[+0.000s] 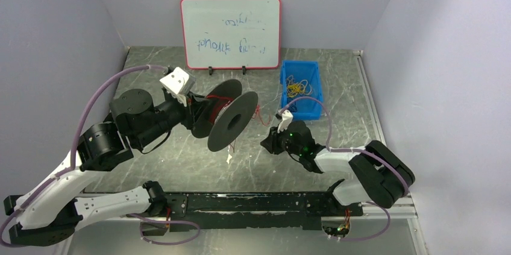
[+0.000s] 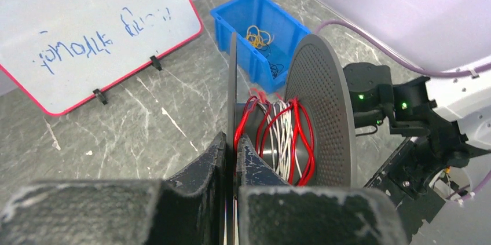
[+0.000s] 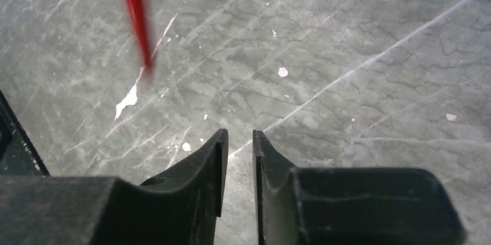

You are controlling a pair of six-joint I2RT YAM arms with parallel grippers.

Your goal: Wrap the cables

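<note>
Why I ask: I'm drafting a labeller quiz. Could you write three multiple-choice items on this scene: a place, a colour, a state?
1. The bin stands:
A) right of the whiteboard
B) left of the whiteboard
C) behind the whiteboard

2. The wire on the spool is white and:
A) green
B) red
C) blue

3. The left gripper is:
A) open over the bin
B) open above the whiteboard
C) shut on a spool disc

Answers:
1 A: the top view shows the bin just off the whiteboard's right end.
2 B: red loops circle the spool among white strands.
3 C: the left wrist view shows the disc's edge clamped in it.
</note>
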